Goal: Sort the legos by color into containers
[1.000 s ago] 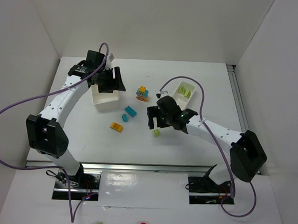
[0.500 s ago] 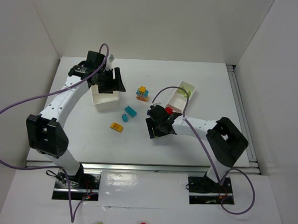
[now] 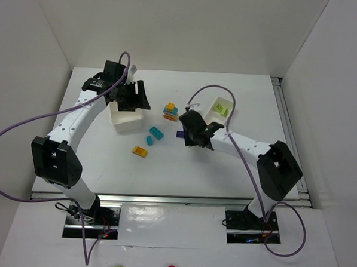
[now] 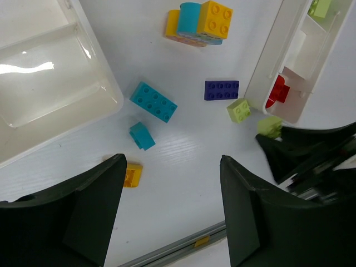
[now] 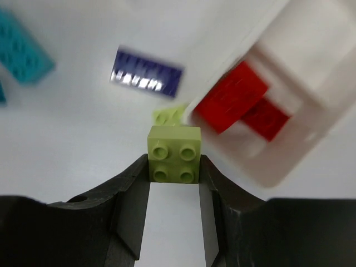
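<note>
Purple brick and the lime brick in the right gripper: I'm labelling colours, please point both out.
Purple brick point(image 4: 221, 90): left wrist view, middle of studded top.
Held lime brick point(image 5: 173, 153): right wrist view, centre of studded top.

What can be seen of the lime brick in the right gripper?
It is a small square lime brick of smooth plastic, with four round studs, two by two, facing the wrist camera. The right gripper is shut on it: a dark finger presses each of two opposite sides. It sits level, close to the end of the tray that holds red bricks. Another lime brick lies just beyond it; whether they touch is unclear.
</note>
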